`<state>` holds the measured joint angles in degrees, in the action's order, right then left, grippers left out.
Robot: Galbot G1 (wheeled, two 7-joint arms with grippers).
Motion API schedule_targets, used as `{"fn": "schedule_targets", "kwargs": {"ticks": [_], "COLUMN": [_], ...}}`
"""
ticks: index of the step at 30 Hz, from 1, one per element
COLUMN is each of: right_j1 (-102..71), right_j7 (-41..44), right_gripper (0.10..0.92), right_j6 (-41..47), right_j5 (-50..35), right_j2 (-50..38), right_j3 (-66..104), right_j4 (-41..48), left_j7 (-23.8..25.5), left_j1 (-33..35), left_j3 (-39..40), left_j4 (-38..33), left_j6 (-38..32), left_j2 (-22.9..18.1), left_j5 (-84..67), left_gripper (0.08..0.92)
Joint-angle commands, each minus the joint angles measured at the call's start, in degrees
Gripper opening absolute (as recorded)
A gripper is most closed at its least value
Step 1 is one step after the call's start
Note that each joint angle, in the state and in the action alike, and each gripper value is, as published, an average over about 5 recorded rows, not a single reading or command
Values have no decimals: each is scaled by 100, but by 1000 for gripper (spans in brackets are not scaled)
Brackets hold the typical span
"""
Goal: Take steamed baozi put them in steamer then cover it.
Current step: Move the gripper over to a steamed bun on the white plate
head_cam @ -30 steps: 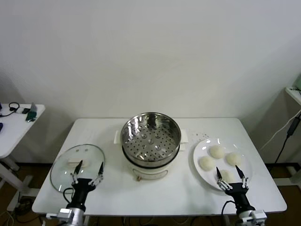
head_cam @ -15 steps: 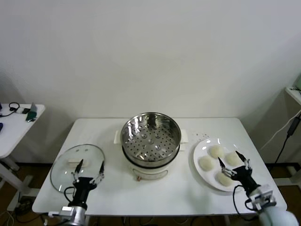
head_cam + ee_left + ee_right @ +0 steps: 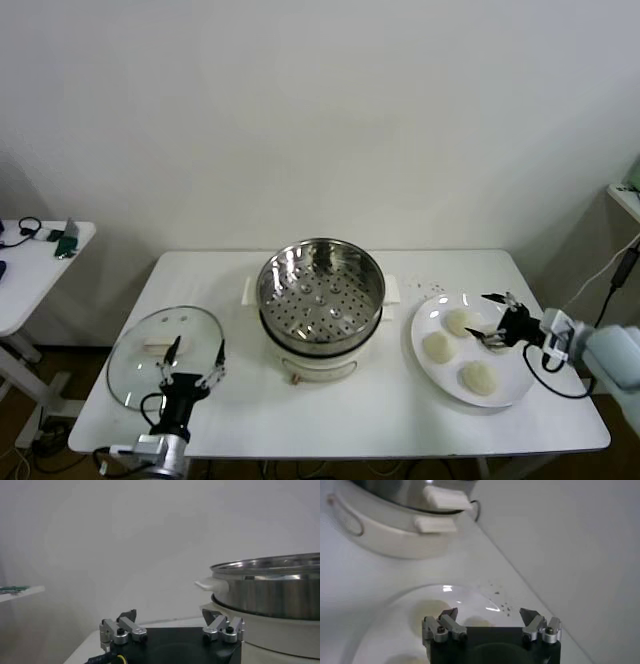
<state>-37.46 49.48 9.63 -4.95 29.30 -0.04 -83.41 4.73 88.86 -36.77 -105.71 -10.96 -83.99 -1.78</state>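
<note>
Baozi (image 3: 459, 322) lie on a flat white plate (image 3: 520, 382) at the right side of the white table (image 3: 400, 410), roughly three o'clock from the steamer (image 3: 321, 290). Three are plainly visible in the head view: smooth, rounded, cream-white buns, one at the plate's twelve o'clock, one (image 3: 438, 346) toward nine o'clock and one (image 3: 478, 376) toward six o'clock. The spot toward three o'clock is mostly covered by the right gripper (image 3: 487, 320), but a fourth bun sits there. The buns lie apart from one another.

The steamer stands at the table's middle: a round, shiny steel basket with a perforated floor, bare inside, seated on a white pot base with side handles.

The right gripper reaches in over the plate from its three o'clock side, jaws spread wide and holding nothing, its tips just beside the upper bun. In the right wrist view its two fingers stand apart above the plate (image 3: 395, 625), with a pale bun (image 3: 427, 614) beyond them and the white pot handle (image 3: 445, 500) farther off.

The left gripper (image 3: 195, 362) waits at the table's near left, jaws released, over the near edge of a round glass lid (image 3: 140, 345) with a white handle, which lies flat at nine o'clock from the steamer. Its wrist view shows the steamer's steel wall (image 3: 270, 587) ahead.
</note>
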Motion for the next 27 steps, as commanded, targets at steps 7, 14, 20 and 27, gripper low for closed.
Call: {"fn": "schedule_targets", "kwargs": {"ticks": [7,14,20,27], "right_j1": [4440,4677,4529,4399], "right_j7": [1644,1702,1665,1578], "right_gripper": [823,823,823,823], "right_j6": [-254,-356,-390,-489], "right_j5": [780,903,869,892], "right_j2": [-38,893,1452,1909], "right_j3": [-4651,-5114,-5140,-5065], "right_j4": [1982,2940,3347,3731], "left_j7": [-48,-53,-59,-63], "left_j1": [-26,-63,-110,-139], "left_j3": [42,-20,-87,-105], "left_j4": [18,58,102,126], "left_j6": [76,137,184,222], "left_j2": [67,111,145,179], "left_j5": [45,38,28,25], "left_gripper": [823,823,823,823]}}
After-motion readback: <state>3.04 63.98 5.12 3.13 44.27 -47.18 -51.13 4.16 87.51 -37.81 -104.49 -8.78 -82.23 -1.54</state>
